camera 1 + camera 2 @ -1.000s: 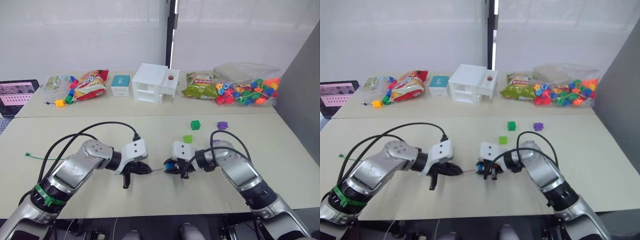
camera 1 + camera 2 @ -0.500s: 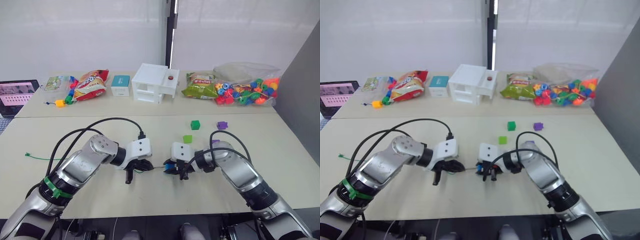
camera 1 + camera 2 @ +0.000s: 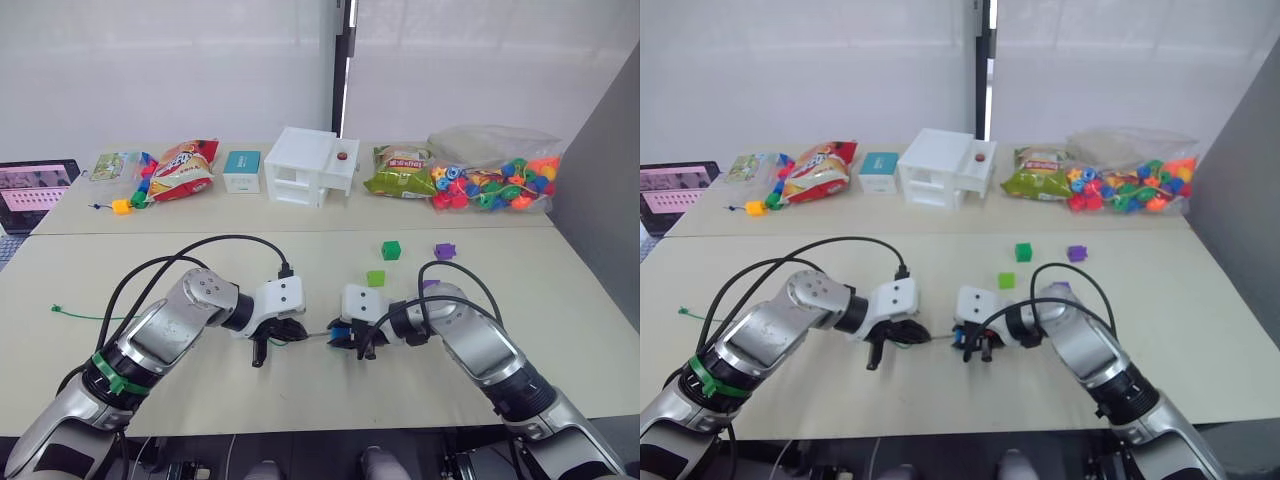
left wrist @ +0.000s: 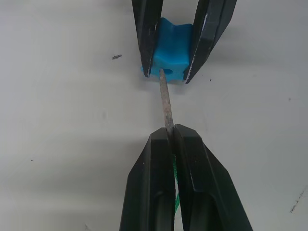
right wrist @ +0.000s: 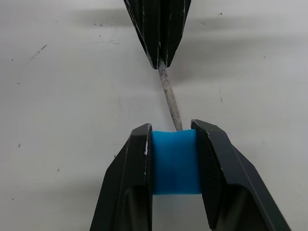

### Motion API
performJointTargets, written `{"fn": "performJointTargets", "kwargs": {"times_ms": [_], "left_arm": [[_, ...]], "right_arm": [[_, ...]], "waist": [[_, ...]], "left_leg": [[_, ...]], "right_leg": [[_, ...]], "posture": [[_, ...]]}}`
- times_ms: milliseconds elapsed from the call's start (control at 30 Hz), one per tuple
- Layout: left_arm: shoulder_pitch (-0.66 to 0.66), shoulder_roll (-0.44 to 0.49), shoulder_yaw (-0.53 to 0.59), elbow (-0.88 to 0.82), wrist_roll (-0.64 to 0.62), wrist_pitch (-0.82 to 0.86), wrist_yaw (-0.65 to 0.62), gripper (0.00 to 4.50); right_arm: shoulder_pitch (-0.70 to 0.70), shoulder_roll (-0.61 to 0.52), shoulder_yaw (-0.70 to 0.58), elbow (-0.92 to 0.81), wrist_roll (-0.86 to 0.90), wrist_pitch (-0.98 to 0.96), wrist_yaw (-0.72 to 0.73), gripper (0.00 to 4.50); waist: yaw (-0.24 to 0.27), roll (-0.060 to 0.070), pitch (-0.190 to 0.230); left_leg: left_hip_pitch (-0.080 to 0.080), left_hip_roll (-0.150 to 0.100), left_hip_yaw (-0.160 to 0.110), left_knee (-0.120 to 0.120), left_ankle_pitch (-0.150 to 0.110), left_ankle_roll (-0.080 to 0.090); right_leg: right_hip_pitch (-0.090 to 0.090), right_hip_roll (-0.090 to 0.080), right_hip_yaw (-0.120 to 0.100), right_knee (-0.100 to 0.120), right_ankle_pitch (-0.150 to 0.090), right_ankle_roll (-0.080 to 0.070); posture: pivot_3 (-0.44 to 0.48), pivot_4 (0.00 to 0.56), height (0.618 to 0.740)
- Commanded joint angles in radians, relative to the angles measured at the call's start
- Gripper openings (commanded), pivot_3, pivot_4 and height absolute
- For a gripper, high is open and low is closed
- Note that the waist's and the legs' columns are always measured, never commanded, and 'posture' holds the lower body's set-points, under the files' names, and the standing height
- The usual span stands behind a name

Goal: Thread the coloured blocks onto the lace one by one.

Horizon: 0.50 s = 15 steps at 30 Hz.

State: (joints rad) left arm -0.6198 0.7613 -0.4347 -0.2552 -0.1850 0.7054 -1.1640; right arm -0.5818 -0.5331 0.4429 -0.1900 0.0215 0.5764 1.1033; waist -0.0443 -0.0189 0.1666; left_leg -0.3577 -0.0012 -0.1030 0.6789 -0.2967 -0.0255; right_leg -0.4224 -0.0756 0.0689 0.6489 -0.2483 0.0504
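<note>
My right gripper (image 5: 172, 129) is shut on the light blue block (image 5: 175, 161), holding it just above the table near the front middle (image 3: 340, 336). My left gripper (image 4: 171, 130) is shut on the lace, and its stiff pale tip (image 4: 165, 96) touches the block's hole (image 4: 162, 73). The green cord (image 3: 70, 314) trails away to the left across the table. Two green blocks (image 3: 390, 249) (image 3: 375, 278) and a purple one (image 3: 444, 251) lie behind the right arm. Another purple block (image 3: 430, 284) peeks out from behind that arm.
Along the back stand a clear bag of mixed beads (image 3: 495, 180), two snack bags (image 3: 180, 170) (image 3: 400, 170), a white box (image 3: 305, 165), a small teal box (image 3: 241, 170) and a short bead string with a yellow cube (image 3: 120, 206). A laptop (image 3: 35, 190) sits far left.
My left gripper has moved right with the lace, bringing the tip up to the blue block. The right gripper has stayed in place.
</note>
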Motion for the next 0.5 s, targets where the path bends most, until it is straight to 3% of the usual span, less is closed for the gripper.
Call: {"fn": "performJointTargets", "kwargs": {"times_ms": [33, 367, 500], "left_arm": [[-0.020, 0.002, 0.005, -0.048, -0.013, -0.009, -0.026, 0.00], [-0.043, -0.056, -0.018, -0.041, -0.009, -0.016, -0.019, 0.00], [-0.043, -0.139, -0.016, -0.012, -0.005, -0.043, 0.014, 0.00]], "right_arm": [[0.000, 0.007, 0.020, -0.031, 0.001, 0.006, -0.010, 0.72], [-0.010, 0.014, 0.034, -0.044, 0.005, 0.021, -0.017, 0.72], [-0.014, 0.021, 0.036, -0.042, 0.002, 0.028, -0.024, 0.72]], "waist": [[-0.002, 0.000, 0.000], [0.000, 0.000, 0.000], [0.003, 0.000, 0.000]], "left_leg": [[0.000, 0.000, 0.000, 0.000, 0.000, 0.000], [0.000, 0.000, 0.000, 0.000, 0.000, 0.000], [0.000, 0.000, 0.000, 0.000, 0.000, 0.000]], "right_leg": [[0.000, 0.000, 0.000, 0.000, 0.000, 0.000], [0.000, 0.000, 0.000, 0.000, 0.000, 0.000], [0.000, 0.000, 0.000, 0.000, 0.000, 0.000]], "posture": [[0.000, 0.150, 0.740], [0.000, 0.150, 0.740], [0.000, 0.150, 0.740]]}}
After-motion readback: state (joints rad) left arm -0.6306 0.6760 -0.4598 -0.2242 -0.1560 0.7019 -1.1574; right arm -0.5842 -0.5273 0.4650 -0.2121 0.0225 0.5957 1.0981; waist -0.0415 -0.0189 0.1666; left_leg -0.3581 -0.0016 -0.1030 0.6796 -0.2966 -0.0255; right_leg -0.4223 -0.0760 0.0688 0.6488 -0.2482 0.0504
